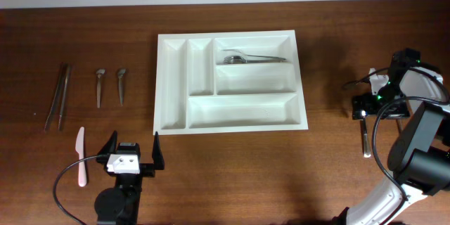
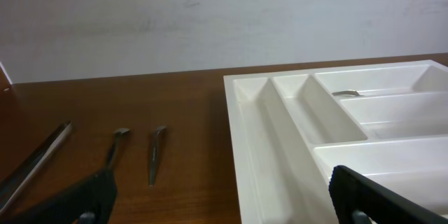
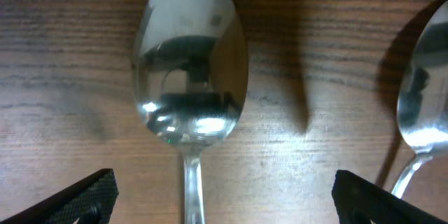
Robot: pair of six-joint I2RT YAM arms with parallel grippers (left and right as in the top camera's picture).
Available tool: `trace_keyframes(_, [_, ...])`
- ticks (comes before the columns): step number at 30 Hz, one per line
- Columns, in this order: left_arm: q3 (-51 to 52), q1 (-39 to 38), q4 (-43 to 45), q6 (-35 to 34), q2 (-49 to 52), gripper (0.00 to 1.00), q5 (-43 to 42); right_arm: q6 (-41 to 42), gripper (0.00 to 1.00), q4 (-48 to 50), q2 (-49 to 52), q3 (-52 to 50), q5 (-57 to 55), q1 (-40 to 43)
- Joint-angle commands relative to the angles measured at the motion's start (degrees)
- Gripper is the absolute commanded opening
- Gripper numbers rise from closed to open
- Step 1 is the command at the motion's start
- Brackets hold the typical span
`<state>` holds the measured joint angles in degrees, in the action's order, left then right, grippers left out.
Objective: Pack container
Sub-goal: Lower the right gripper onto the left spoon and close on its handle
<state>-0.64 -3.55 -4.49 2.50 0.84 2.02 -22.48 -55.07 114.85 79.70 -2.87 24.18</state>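
White container point(image 1: 239, 110), long axis left-right

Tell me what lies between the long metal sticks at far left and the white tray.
The left small spoon and right small spoon lie side by side there, apart from the sticks and the tray; the overhead view shows it best.

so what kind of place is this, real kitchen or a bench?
Probably a lab bench, not a kitchen: a bare wooden table against a plain white wall, the left arm and right arm working at it, and small spoons laid out beside a white cutlery tray.
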Motion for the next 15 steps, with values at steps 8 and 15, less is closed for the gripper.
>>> trace_keyframes(8, [0.1, 0.3, -0.1, -0.3, -0.5, 0.99, 0.8, 0.2, 0.99, 2.0, 0.8, -4.2, -0.8, 0.2])
trace_keyframes(15, [0.1, 0.3, -0.1, -0.3, -0.5, 0.99, 0.8, 0.2, 0.99, 2.4, 0.8, -4.5, -0.8, 0.2])
